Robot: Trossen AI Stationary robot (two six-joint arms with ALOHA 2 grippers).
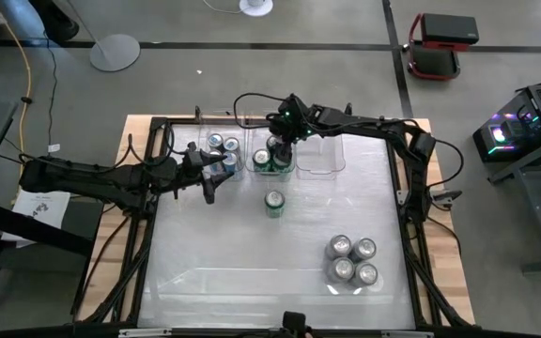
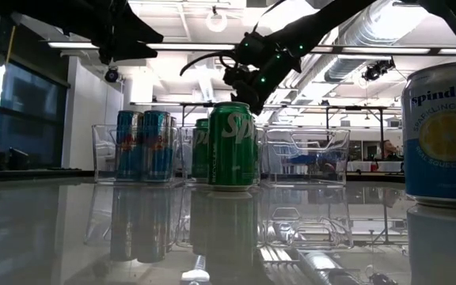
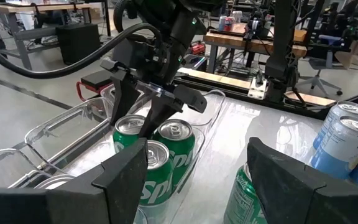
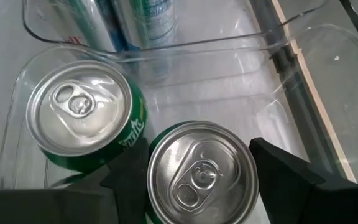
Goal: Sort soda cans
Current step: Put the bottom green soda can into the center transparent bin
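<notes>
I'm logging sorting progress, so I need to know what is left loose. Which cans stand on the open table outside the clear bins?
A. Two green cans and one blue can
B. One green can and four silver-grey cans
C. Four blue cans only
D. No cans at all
B: the high view shows a lone green can mid-table and a cluster of four silver-grey cans, all outside the bins.

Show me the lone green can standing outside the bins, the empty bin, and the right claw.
Lone green can [image 1: 274,203], high view, its silver top.
Empty bin [image 1: 321,169], high view, its near rim.
Right claw [image 3: 143,118], left wrist view, between its fingertips.
</notes>
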